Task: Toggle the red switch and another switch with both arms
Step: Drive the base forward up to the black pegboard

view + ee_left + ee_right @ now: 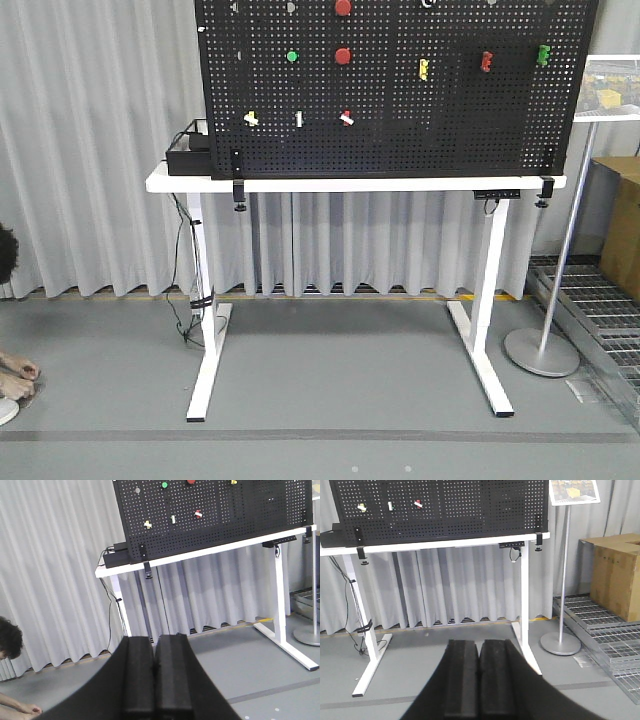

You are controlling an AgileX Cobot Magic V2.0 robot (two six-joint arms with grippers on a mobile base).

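The black pegboard (400, 110) stands on a white table (355, 183). In its lowest row sits the red switch (346, 118), a tiny red toggle with a white tip, also visible in the wrist views (198, 514) (418, 503). At the left of that row is another switch (251, 118), cream with a yellowish base (148, 524) (361, 507). My left gripper (154, 639) and right gripper (479, 642) are both shut on nothing. They hang far back from the board, low over the floor. Neither appears in the front view.
A white toggle (298, 118) sits between the two switches, with round red (343, 55) and green (292, 56) buttons above. A black box (188, 150) lies at the table's left end. A sign stand (545, 350), cardboard box (617, 575) and floor grates (605, 635) stand right. A person (10, 640) crouches left.
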